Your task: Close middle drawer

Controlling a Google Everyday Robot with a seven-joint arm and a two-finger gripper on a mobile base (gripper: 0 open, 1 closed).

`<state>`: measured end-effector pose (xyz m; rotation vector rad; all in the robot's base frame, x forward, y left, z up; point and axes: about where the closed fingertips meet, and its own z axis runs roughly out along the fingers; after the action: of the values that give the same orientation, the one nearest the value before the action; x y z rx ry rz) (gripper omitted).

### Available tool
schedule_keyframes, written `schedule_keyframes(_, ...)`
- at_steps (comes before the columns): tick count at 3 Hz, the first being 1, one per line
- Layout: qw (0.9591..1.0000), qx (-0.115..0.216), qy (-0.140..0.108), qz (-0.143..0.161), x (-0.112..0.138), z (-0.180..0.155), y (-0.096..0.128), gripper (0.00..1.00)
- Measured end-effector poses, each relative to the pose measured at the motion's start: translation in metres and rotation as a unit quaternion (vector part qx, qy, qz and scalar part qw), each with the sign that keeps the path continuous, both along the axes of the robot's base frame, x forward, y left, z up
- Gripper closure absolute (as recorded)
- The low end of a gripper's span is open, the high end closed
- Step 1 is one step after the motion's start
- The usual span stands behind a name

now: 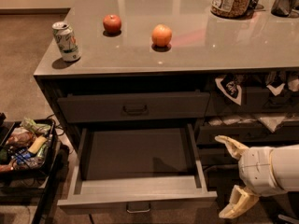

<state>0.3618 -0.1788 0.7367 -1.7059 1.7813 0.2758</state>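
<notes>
Gripper [232,176] fingers spread wide, empty. Middle drawer [135,155] pulled fully out just left of them, front untouched; likely lining up a push.

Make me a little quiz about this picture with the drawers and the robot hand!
1. True or false: the middle drawer is shut.
2. Where is the hand? A) inside the drawer B) beside the drawer, open and empty C) out of sight
3. How many round fruits lie on the countertop?

Key: 1 false, it is pulled out. 2 B. 3 two, the apple and the orange.
</notes>
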Motion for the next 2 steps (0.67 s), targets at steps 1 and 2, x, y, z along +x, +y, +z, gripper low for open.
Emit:
schedule_keyframes(1,1.0000,0.000,0.000,0.000,0.000,0.000,0.000,0.00)
schedule_keyframes(2,0.9998,0.013,0.012,0.000,0.006,-0.019,0.002,0.00)
